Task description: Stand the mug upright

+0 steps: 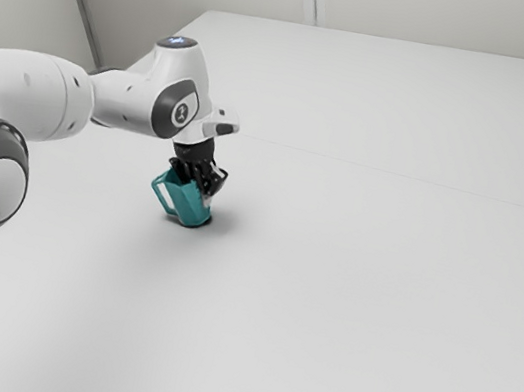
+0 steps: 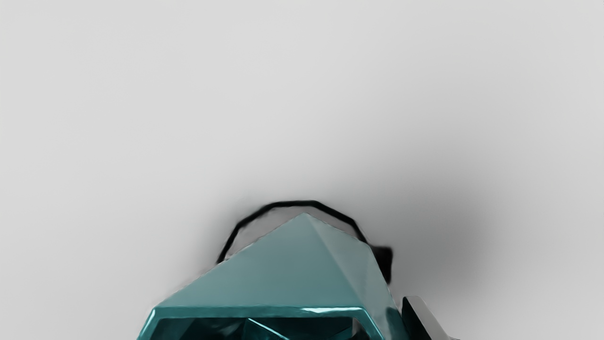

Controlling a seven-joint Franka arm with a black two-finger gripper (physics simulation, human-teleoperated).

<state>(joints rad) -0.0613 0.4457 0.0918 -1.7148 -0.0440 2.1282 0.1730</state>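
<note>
Exterior view: my arm reaches in from nine o'clock; my gripper points down at a teal mug just left of centre, toward nine o'clock. The mug tilts on the white table, handle toward nine. Whether I grip it, I cannot tell.

Wrist view: the mug's rim lies close to my gripper; its faceted side runs out toward a curved black edge.

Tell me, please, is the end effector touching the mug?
Cannot tell: the exterior view shows the end effector overlapping the mug, with neither contact nor gap plain.
</note>
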